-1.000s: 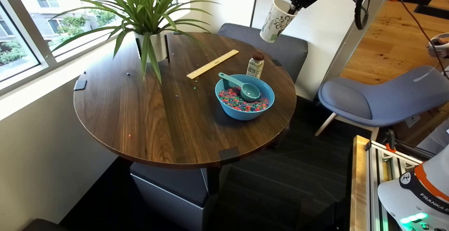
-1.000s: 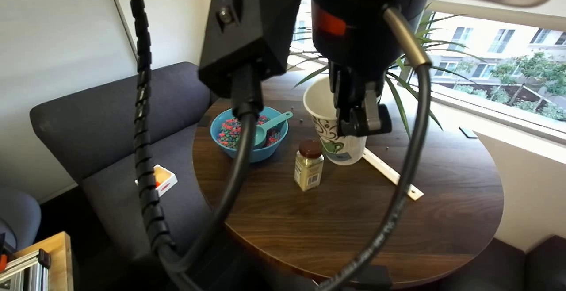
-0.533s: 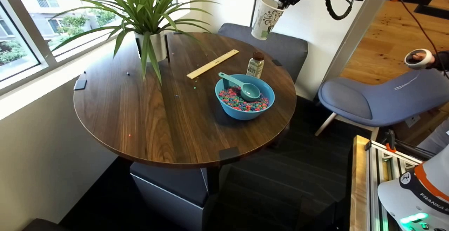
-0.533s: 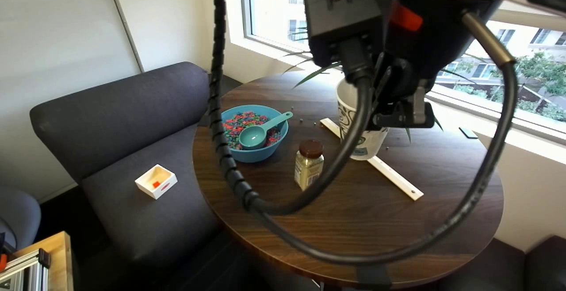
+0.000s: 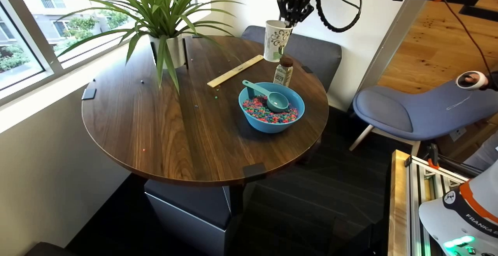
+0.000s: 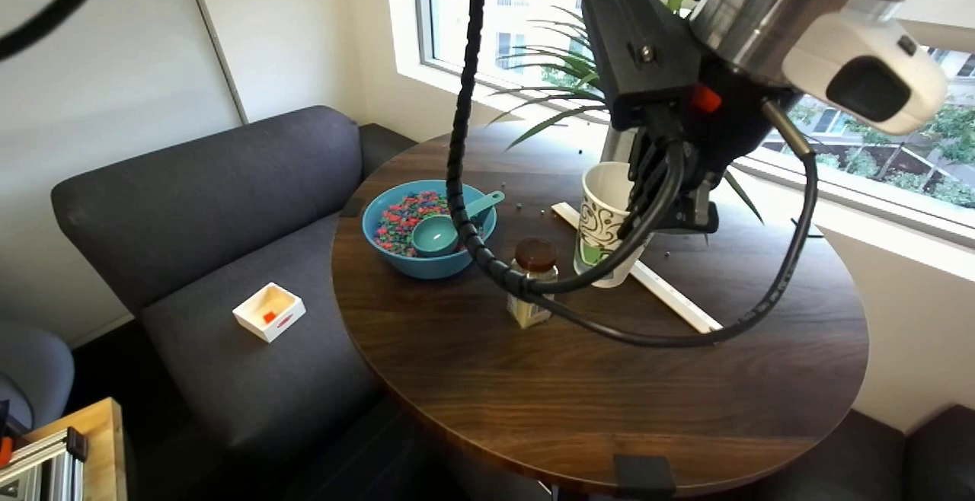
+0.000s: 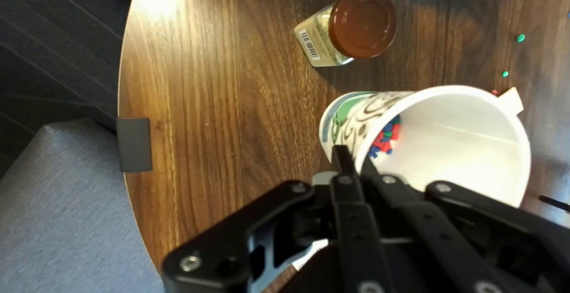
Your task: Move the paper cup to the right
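Since a moment ago, the paper cup (image 5: 276, 40) and the tool (image 7: 356, 161) have moved left and lower in an exterior view, and the cup is closer to upright. The round wooden tabletop (image 5: 155, 125) is the largest thing here. A potted plant (image 5: 159, 13) stands at its far left, well apart from the blue bowl (image 5: 267, 128) on the right side. The cup, only slightly tilted, is at the far right, beyond the bowl; I cannot tell whether its base touches the wood. The tool is clamped on the cup's wall at the rim, one finger inside and one outside. A flat ruler (image 5: 235, 71) lies in the far middle, its far end near the cup. A jar (image 5: 282, 76) with a brown lid stands upright between cup and bowl. A scoop (image 5: 277, 101) rests in the bowl, its handle reaching over the far left rim. Smallest are the colored beads (image 5: 268, 116) around it; in the wrist view, similar bits (image 7: 385, 137) lie inside the cup.
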You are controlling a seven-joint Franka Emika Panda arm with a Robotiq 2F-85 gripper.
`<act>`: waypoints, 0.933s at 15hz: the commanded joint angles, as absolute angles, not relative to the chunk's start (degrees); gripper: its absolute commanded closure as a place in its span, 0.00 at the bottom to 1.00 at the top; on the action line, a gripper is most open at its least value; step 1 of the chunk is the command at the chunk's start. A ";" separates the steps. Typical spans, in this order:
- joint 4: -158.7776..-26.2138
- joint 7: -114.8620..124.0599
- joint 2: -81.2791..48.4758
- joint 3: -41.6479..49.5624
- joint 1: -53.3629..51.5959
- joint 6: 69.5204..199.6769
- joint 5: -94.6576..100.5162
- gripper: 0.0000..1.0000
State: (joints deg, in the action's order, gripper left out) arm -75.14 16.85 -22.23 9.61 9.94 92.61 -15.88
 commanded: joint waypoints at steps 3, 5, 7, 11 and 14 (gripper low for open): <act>-72.08 21.23 -27.34 9.34 10.18 92.28 -14.74 0.99; -72.39 22.87 -27.58 9.63 9.64 93.90 -13.64 0.99; -72.46 24.49 -27.60 9.92 9.18 95.04 -12.04 0.99; -73.27 27.06 -27.47 9.92 8.41 96.78 -9.08 0.99; -74.27 28.28 -27.29 9.75 8.08 98.38 -8.75 0.99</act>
State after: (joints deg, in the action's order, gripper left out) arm -73.46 26.07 -27.12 9.63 8.89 96.06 -9.71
